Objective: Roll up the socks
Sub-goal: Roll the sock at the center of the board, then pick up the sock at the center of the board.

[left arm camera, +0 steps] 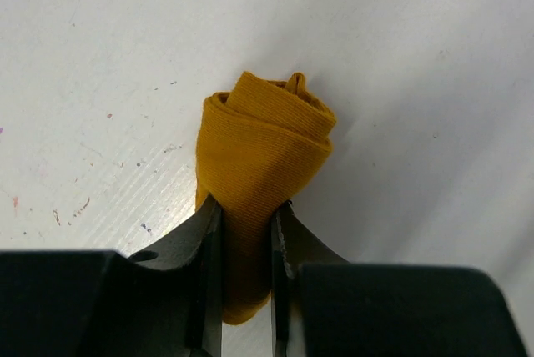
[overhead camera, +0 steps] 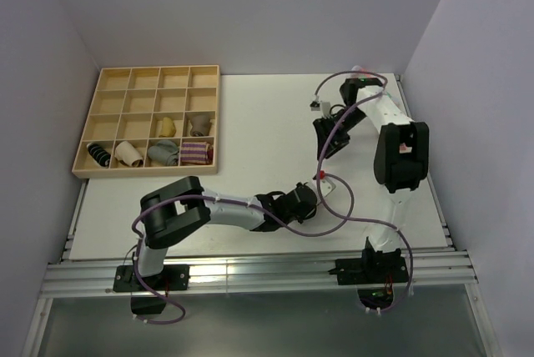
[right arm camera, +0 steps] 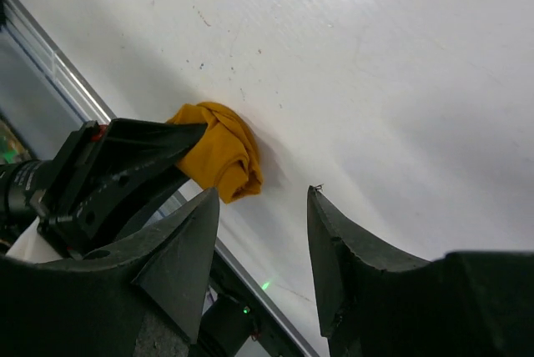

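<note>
Tightly rolled, the mustard sock [left arm camera: 263, 157] lies on the white bench [left arm camera: 417, 73], in its near half. The left gripper [left arm camera: 246, 213] is clamped on the roll's lower end, one finger on each side. The right gripper [right arm camera: 260, 198] hangs near the sock with its jaws partly open, holding nothing. A wooden tray [overhead camera: 158, 68] with other sock bundles [overhead camera: 163, 153] sits well apart at the far left.

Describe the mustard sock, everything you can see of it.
The mustard sock is fine knit fabric, rolled into a compact bundle with its layers coiled at the free end; no cuff shows. It lies on the white table, its other end pinched by the left gripper between both fingers.
</note>
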Tool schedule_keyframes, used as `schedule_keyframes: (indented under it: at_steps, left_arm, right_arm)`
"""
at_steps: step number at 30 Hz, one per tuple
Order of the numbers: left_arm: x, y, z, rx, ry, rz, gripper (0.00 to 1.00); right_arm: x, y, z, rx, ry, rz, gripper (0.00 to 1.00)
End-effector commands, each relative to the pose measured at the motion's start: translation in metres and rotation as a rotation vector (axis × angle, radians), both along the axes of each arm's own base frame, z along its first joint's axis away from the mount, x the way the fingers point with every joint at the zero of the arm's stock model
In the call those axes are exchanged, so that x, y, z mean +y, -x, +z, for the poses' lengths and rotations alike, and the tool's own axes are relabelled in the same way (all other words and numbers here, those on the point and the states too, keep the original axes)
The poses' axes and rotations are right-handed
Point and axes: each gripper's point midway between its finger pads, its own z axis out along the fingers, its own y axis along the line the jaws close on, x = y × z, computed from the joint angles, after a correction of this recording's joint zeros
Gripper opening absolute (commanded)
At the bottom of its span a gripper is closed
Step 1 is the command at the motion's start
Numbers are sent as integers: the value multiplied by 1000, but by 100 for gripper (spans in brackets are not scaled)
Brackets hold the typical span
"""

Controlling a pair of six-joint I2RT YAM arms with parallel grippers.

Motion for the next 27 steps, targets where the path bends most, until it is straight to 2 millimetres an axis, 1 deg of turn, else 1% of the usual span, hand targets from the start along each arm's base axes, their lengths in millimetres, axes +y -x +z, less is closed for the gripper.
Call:
schedule_keyframes:
  at_steps: [1,2,4,5,6,7,8,9,11,12,13,14,15,17,18,19,20,21,22,23,24,25,26,27]
  left_arm:
    - [41,14,-43,124,-115,63,0]
    - [41,12,-39,120,-100,78,0]
    - [46,6,-30,120,-64,117,0]
    - [46,3,-25,120,-44,130,0]
    - [52,-3,-23,122,-35,152,0]
    - [52,-7,-12,120,-3,169,0]
    - [55,-10,-7,116,7,182,0]
    - [59,-16,2,110,28,204,0]
    - [65,-24,11,97,43,237,0]
    - [69,-29,20,91,63,259,0]
    - [72,-33,25,83,71,276,0]
    - [77,-38,31,73,80,301,0]
    - [84,-46,44,63,111,331,0]
    - [95,-57,58,44,136,385,0]
    - [106,-71,77,14,172,443,0]
    - [116,-77,83,3,175,483,0]
    - [122,-86,96,-19,199,527,0]
    - [138,-101,115,-55,241,594,0]
    - [152,-106,118,-65,225,641,0]
    - [166,-120,131,-85,248,699,0]
    - [177,-128,144,-101,276,742,0]
    - [193,-135,150,-121,273,798,0]
    - [211,-150,162,-144,292,868,0]
    - [222,-156,170,-156,308,911,0]
  right_arm:
    - [-8,-13,37,-125,-49,-69,54]
    - [-12,-13,44,-146,-53,-84,54]
    - [-15,-14,50,-168,-58,-98,54]
    - [-17,-15,56,-190,-56,-107,54]
    - [-17,-16,58,-202,-57,-112,54]
    - [-18,-17,62,-213,-58,-115,54]
    - [-20,-18,65,-221,-58,-122,54]
    - [-20,-17,67,-219,-60,-127,54]
    - [-19,-19,74,-233,-70,-123,54]
    - [-19,-19,76,-237,-72,-124,54]
    - [-21,-19,78,-243,-74,-131,54]
    - [-28,-22,81,-258,-72,-151,54]
    - [-29,-23,82,-262,-69,-158,54]
    - [-29,-22,82,-265,-69,-156,54]
    - [-30,-22,82,-266,-65,-156,54]
    - [-31,-22,82,-266,-64,-156,54]
    - [-31,-22,82,-271,-63,-156,54]
    - [-32,-23,82,-276,-55,-160,54]
    - [-33,-23,82,-281,-54,-161,54]
    - [-32,-23,84,-285,-56,-162,54]
    - [-33,-23,84,-287,-55,-160,54]
    - [-33,-23,85,-291,-54,-161,54]
    - [-33,-23,86,-294,-53,-161,54]
    - [-34,-24,86,-296,-51,-161,54]
